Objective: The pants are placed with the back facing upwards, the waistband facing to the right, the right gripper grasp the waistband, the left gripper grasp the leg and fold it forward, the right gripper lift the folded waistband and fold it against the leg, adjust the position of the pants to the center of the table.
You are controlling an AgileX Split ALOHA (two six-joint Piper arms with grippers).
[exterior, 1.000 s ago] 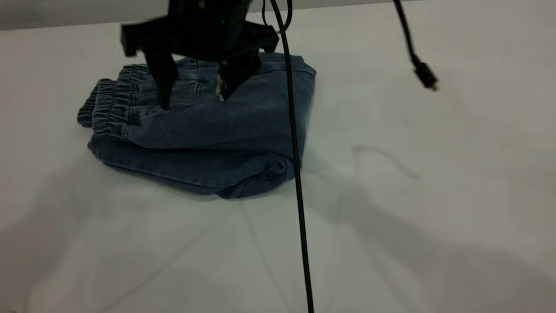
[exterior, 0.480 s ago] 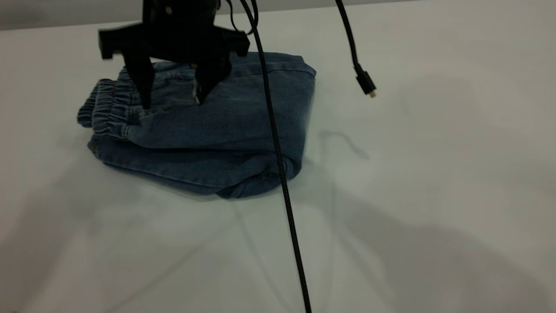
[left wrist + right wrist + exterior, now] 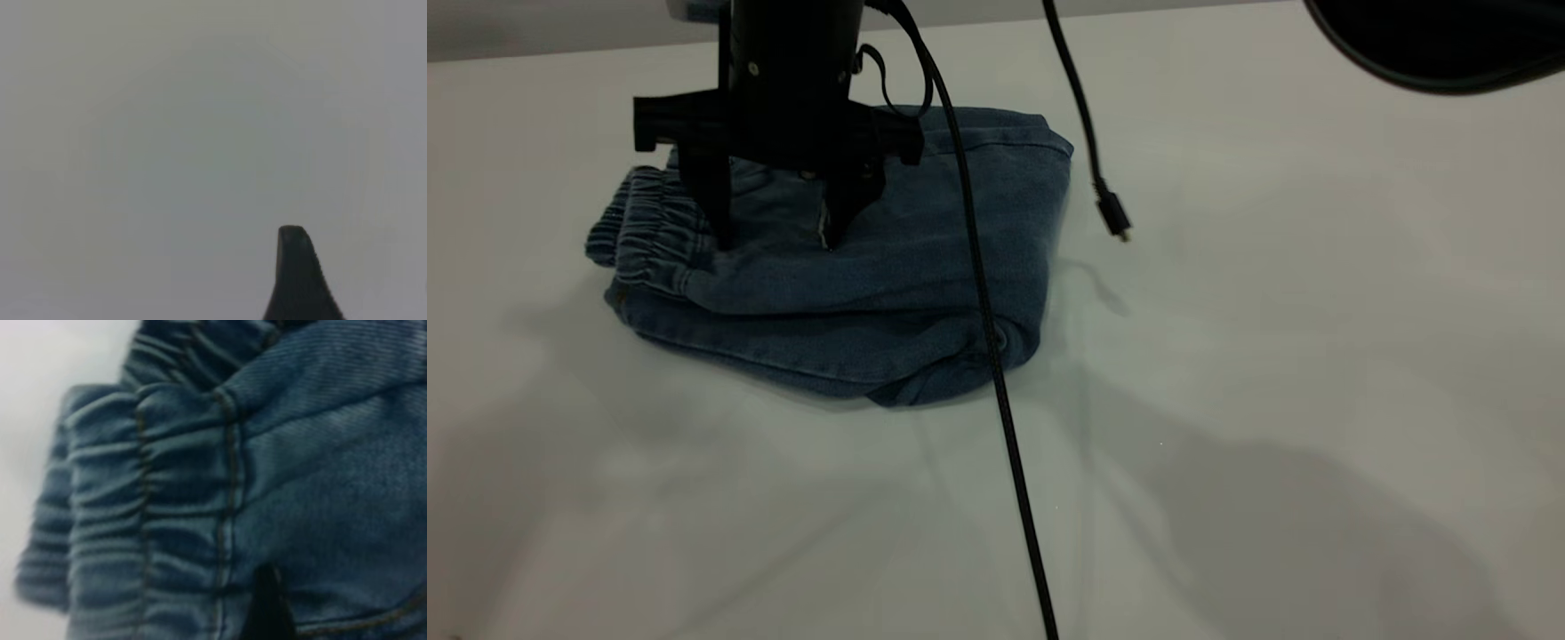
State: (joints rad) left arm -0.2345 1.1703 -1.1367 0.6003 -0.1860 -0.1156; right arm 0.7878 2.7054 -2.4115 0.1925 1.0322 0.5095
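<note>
The pants [image 3: 889,267] lie folded in a thick blue denim bundle on the table [image 3: 1272,400], left of its middle. The gathered waistband [image 3: 636,233] is at the bundle's left end and fills the right wrist view [image 3: 153,513]. My right gripper [image 3: 775,233] stands upright on the pants just beside the waistband. It is open, with both fingertips [image 3: 267,607] touching the denim and nothing clamped. The printed leg is hidden in the fold. In the left wrist view the left gripper [image 3: 360,293] is open high up, facing a blank pale background, with one fingertip [image 3: 297,280] showing.
A thick black cable [image 3: 996,356] hangs from the right arm across the pants toward the table's near edge. A thinner cable ends in a loose plug [image 3: 1113,218] dangling right of the pants. A black rounded part [image 3: 1432,44] enters at the top right corner.
My right gripper has moved left and come down until its open fingertips rest on the denim by the waistband. The dangling plug has swung left and lower. The pants have not shifted.
</note>
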